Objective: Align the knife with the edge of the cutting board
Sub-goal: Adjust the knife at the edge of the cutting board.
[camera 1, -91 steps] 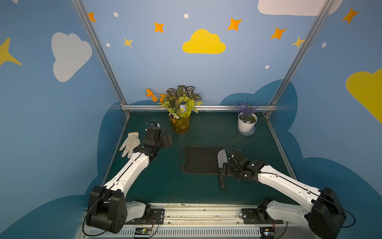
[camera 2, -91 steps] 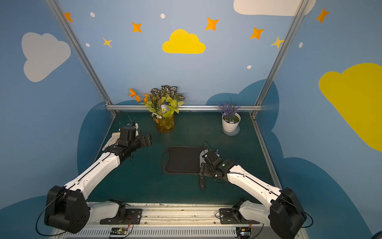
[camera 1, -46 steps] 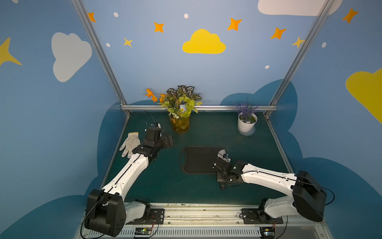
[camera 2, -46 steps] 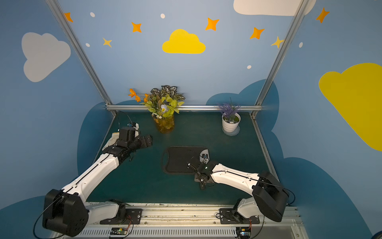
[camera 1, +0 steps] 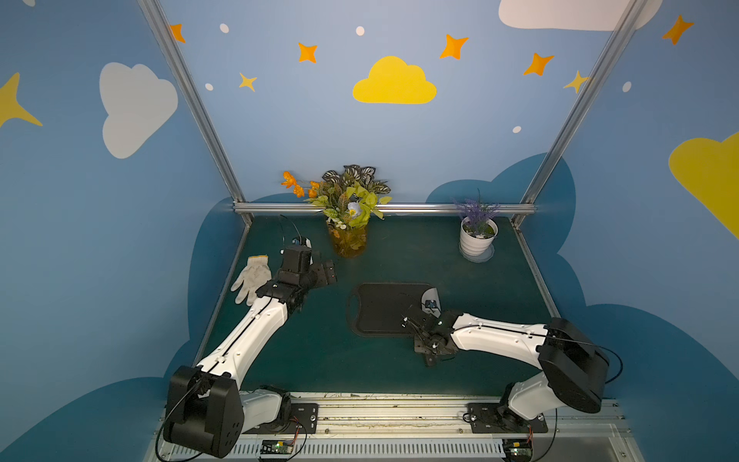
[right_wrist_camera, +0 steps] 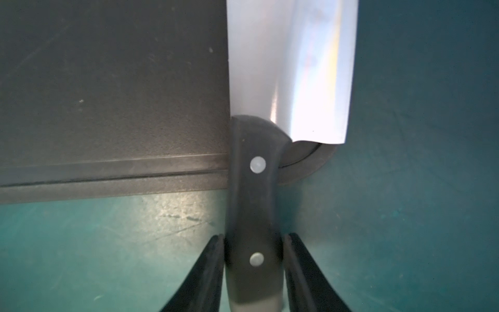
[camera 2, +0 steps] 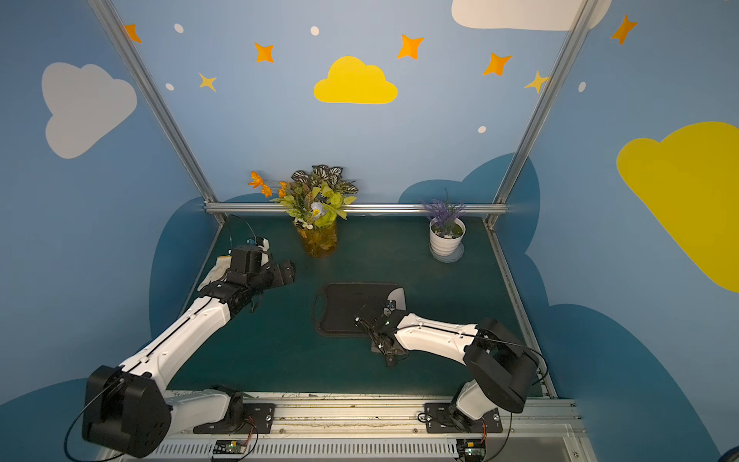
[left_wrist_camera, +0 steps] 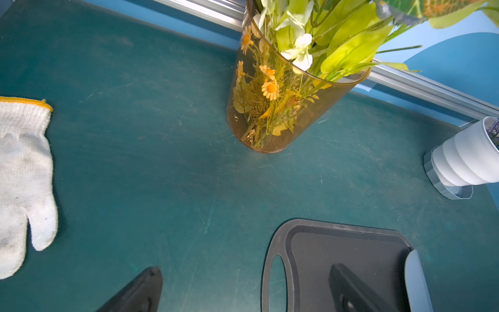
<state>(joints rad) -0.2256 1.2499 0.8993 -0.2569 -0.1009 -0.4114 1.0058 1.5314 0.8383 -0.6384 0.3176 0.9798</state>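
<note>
Two black fingers (right_wrist_camera: 205,270) of the right gripper (right_wrist_camera: 253,237) are clamped on the slim black handle of the knife (right_wrist_camera: 289,81), one on each side, just behind its rear rivet. That handle sticks out past the near long edge of the cutting board (right_wrist_camera: 108,81) over the green table (right_wrist_camera: 418,189). The broad silver blade runs along the board's right-hand short end, the end opposite the handle slot. Its inner edge lies over the board's surface, while its outer edge reaches a little beyond the board's rounded corner. In both top views the right arm reaches low across the table to the board's near right corner, and its wrist hides most of the knife. Farther back and to the left, the left gripper (left_wrist_camera: 244,271) hangs above bare table with its fingers spread wide, holding nothing, well apart from the board. A white work glove (camera 1: 252,277) lies flat beside it near the table's left edge. At the back stand an amber glass vase of flowers (camera 1: 352,240) and, toward the right corner, a white ribbed pot with a lavender plant (camera 1: 478,240).
</note>
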